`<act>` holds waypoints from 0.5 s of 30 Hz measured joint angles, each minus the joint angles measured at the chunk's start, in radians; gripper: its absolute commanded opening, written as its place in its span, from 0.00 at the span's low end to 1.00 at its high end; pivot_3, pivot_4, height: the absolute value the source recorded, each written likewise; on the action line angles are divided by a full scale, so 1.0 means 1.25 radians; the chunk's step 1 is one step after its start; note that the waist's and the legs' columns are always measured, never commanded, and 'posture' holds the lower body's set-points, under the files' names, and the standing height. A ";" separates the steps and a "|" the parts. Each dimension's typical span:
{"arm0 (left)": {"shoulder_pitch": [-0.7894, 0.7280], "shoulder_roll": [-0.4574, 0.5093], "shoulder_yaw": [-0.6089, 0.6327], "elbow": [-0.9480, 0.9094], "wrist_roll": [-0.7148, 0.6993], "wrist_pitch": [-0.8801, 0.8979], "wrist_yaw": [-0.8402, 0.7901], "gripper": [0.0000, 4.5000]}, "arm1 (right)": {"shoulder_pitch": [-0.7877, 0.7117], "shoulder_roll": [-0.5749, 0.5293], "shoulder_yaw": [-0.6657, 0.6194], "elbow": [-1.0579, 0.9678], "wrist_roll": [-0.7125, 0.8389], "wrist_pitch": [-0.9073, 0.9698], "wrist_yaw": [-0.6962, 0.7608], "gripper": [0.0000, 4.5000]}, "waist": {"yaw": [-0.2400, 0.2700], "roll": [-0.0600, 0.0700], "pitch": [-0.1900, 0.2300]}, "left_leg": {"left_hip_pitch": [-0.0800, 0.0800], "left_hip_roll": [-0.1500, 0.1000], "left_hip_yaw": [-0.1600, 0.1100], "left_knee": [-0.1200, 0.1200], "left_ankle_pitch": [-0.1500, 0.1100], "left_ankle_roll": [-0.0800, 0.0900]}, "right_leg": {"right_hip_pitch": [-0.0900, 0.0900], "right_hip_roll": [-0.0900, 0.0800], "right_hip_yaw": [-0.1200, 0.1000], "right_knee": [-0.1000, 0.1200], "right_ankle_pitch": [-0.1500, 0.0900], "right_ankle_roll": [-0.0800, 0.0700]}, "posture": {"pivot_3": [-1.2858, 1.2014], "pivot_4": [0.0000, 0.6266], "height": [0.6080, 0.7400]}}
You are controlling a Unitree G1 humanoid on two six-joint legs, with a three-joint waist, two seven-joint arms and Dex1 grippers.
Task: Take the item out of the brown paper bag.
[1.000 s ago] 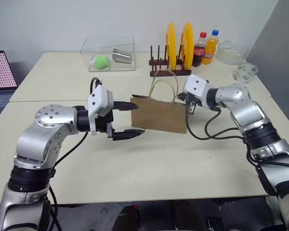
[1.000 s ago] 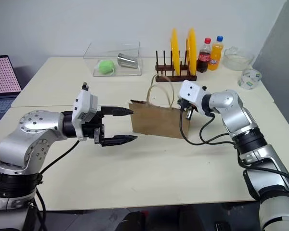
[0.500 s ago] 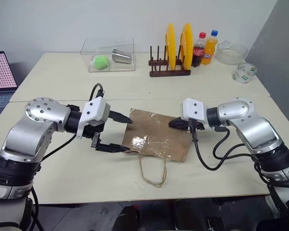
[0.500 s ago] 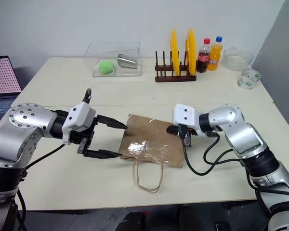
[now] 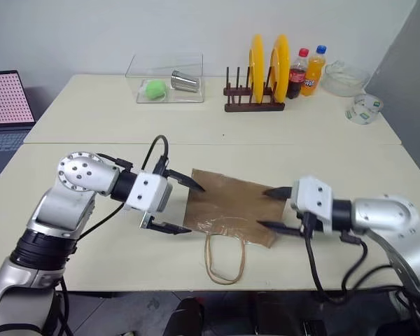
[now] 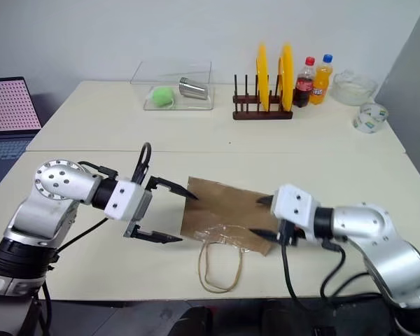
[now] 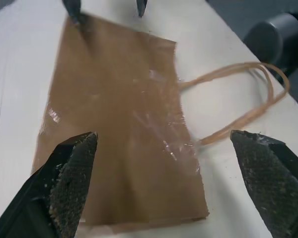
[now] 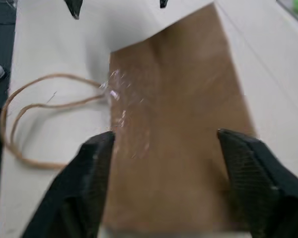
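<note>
At frame centre the brown paper bag [image 5: 227, 206] lies flat on the desk [image 5: 112, 133] between left gripper [image 5: 182, 207] and right gripper [image 5: 274, 208], both jaws spread wide, holding nothing.

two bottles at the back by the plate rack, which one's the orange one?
The orange bottle with the blue cap, farther from the plate rack. The dark cola bottle with the red cap stands between them.

This looks like a robotics lab. Two pale desks [image 5: 91, 129] are pushed together under a bare white wall. Left of them sits an open laptop [image 5: 5, 105]; household props crowd the far edge around a plate rack [image 5: 250, 105].
</note>
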 measured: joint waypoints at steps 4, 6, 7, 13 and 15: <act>0.029 0.011 -0.046 0.027 0.000 -0.109 -0.028 1.00 | 0.082 -0.007 -0.001 -0.083 0.027 0.057 -0.042 0.92 | 0.001 0.000 0.000 | 0.000 0.000 0.000 0.000 0.000 0.000 | 0.001 0.000 0.000 0.000 0.000 0.000 | 0.52 0.24 1.00; 0.032 0.010 -0.069 0.050 0.002 -0.166 -0.029 1.00 | 0.113 -0.005 0.001 -0.097 0.050 0.080 -0.059 0.92 | 0.002 0.000 0.000 | 0.000 0.000 0.000 0.000 0.000 0.000 | 0.001 0.000 0.000 -0.001 0.000 0.000 | 0.52 0.24 1.00; 0.032 0.006 -0.077 0.060 0.010 -0.188 -0.029 1.00 | 0.122 -0.005 0.001 -0.097 0.057 0.089 -0.066 0.92 | 0.002 0.000 0.000 | 0.000 0.000 0.000 0.000 0.000 0.000 | 0.002 0.000 0.000 -0.001 0.000 0.000 | 0.52 0.24 1.00; 0.007 -0.086 -0.111 0.144 0.064 -0.320 -0.007 1.00 | 0.150 -0.032 0.002 -0.098 0.121 0.088 -0.112 0.92 | 0.003 0.000 0.000 | 0.001 0.000 0.000 0.000 0.000 0.000 | 0.003 0.000 -0.001 -0.002 0.000 0.001 | 0.52 0.24 1.00; -0.001 -0.111 -0.125 0.163 0.082 -0.347 0.007 1.00 | 0.152 -0.043 0.004 -0.098 0.143 0.083 -0.130 0.92 | 0.003 0.000 0.000 | 0.001 0.000 0.000 0.000 0.000 0.000 | 0.003 0.000 -0.001 -0.002 0.000 0.001 | 0.52 0.24 1.00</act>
